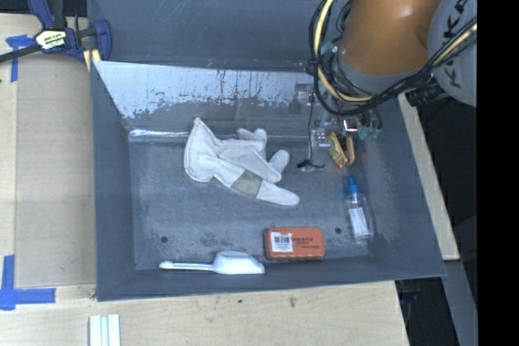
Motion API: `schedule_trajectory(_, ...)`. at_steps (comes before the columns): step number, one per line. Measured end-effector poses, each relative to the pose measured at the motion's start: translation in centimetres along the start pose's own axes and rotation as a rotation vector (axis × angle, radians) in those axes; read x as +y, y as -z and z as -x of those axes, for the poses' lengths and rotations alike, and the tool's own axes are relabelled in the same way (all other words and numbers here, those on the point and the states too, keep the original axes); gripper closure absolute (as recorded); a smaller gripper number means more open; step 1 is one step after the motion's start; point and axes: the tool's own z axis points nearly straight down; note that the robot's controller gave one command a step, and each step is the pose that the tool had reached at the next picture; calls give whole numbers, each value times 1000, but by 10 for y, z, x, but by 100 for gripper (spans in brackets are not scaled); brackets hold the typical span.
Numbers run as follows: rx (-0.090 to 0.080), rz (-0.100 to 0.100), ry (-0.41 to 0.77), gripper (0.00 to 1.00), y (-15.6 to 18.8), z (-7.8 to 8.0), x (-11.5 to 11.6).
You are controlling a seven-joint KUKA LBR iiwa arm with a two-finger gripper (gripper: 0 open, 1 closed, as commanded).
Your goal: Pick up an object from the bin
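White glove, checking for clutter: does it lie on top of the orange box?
No, the white glove lies apart from the orange box, with a clear gap between.

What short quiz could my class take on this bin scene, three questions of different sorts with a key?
1. True or false: the white glove lies near the middle of the bin, left of the claw.
2. Which thing lies right of the glove, below the claw in the picture? A, a blue-capped bottle; B, a red ball; C, a green cup.
3. Fill in: right of the white scoop, by the bin's lower wall, lies an orange ____ with a barcode label.
Key: 1 true; 2 A; 3 box.
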Motion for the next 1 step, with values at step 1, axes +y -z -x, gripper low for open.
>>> schedule_trajectory(1,-9,0,0,0,5,1,0)
